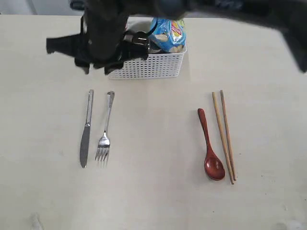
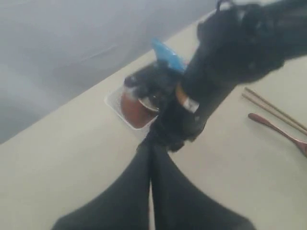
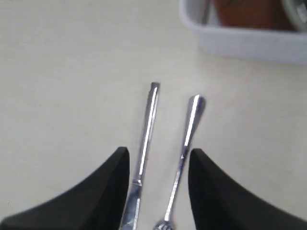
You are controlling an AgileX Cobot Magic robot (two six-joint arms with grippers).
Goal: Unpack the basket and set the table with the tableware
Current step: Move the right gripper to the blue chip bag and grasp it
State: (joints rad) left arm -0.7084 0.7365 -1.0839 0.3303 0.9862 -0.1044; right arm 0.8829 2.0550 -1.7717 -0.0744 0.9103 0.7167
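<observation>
Since only cutlery is laid on the bench (image 1: 158, 206), you're mid-unpack: basket (image 1: 153, 67), far centre, has the brown plate (image 2: 133, 109) inside. Chopsticks (image 1: 223, 136), spoon (image 1: 210, 143) right; knife (image 1: 86, 129), fork (image 1: 106, 127) left. Right jaws open, empty, over the handles; left jaws closed. Next: reach into basket, grip plate rim.

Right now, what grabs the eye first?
A black arm crosses the exterior view's top, its right gripper open above the knife and fork on the left. Behind, a bright blue snack bag sticks out of the white basket; the red-brown spoon and chopsticks lie on the right.
</observation>
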